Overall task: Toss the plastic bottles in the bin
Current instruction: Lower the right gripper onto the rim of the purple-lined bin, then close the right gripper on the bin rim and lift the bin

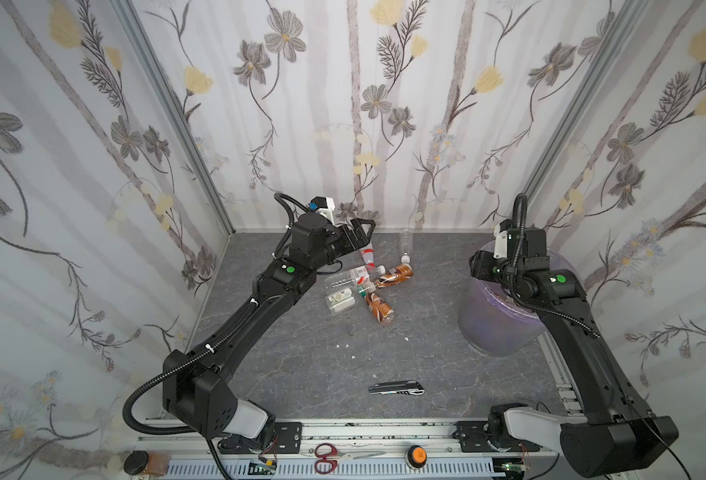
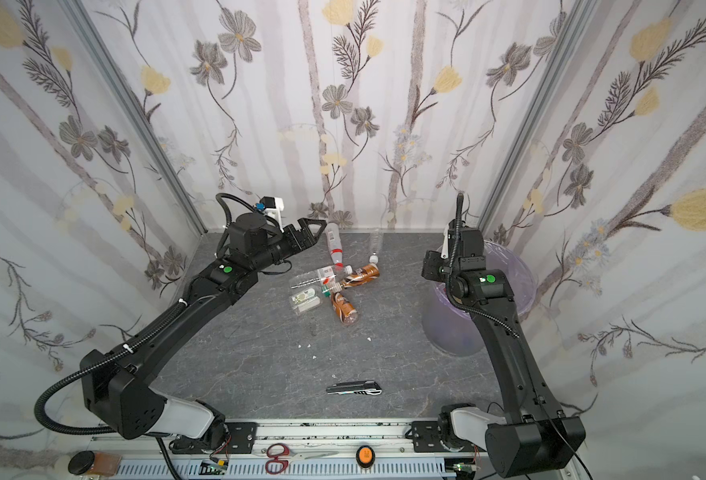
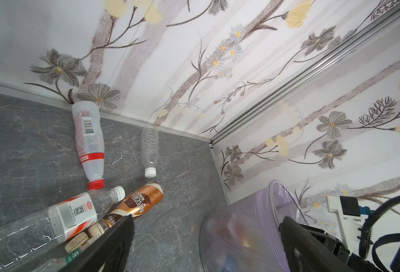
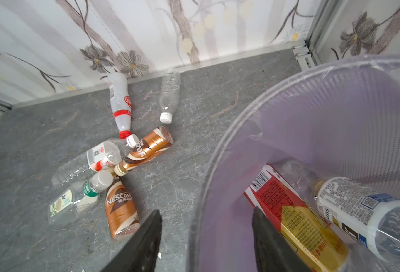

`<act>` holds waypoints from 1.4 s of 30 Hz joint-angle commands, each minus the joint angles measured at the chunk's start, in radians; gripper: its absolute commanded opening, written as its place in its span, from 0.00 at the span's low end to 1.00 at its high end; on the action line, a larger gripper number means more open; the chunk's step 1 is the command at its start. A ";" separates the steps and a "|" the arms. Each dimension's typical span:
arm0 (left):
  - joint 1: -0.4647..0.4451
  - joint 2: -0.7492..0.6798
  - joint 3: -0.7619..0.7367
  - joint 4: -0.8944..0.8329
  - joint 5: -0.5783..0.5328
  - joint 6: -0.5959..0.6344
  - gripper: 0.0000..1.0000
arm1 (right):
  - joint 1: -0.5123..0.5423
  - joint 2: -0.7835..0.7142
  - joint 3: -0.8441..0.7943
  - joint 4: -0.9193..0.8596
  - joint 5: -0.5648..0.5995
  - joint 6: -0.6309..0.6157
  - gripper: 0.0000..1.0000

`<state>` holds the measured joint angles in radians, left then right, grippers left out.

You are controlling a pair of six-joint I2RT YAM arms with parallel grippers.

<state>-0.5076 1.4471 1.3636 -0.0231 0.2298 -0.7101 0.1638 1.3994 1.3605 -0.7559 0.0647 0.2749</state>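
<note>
We see the right tool [image 4: 206, 212] hanging over the rim of the bin [image 1: 488, 328], jaws apart and empty, with at least two bottles [image 4: 359, 207] lying inside. The left tool [image 3: 208, 220] is wide open, holding nothing, near the heap [image 1: 368, 282] on the bench [image 1: 301, 365]. We count six there, so by our reckoning most of the job remains

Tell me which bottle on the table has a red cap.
The milky-white bottle with a red label band; every other cap on the table is white or cream.
</note>
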 commanded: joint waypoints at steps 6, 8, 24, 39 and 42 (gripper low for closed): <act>-0.001 -0.028 -0.011 0.019 -0.017 0.014 1.00 | 0.059 0.109 0.049 -0.111 0.130 -0.057 0.39; -0.001 -0.026 -0.011 0.018 -0.015 0.013 1.00 | 0.067 0.120 0.054 -0.105 0.129 -0.056 0.30; 0.000 -0.035 -0.013 0.016 -0.033 0.020 1.00 | 0.096 0.121 0.178 -0.129 0.230 -0.056 0.00; 0.073 -0.086 -0.044 -0.010 -0.007 0.001 1.00 | 0.211 0.250 0.546 -0.133 0.293 -0.067 0.00; 0.085 -0.106 -0.062 -0.016 -0.006 -0.003 1.00 | 0.223 0.301 0.596 -0.140 0.294 -0.074 0.00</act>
<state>-0.4297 1.3582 1.3113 -0.0372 0.2146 -0.7074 0.3786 1.6714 1.9232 -0.9688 0.3023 0.2260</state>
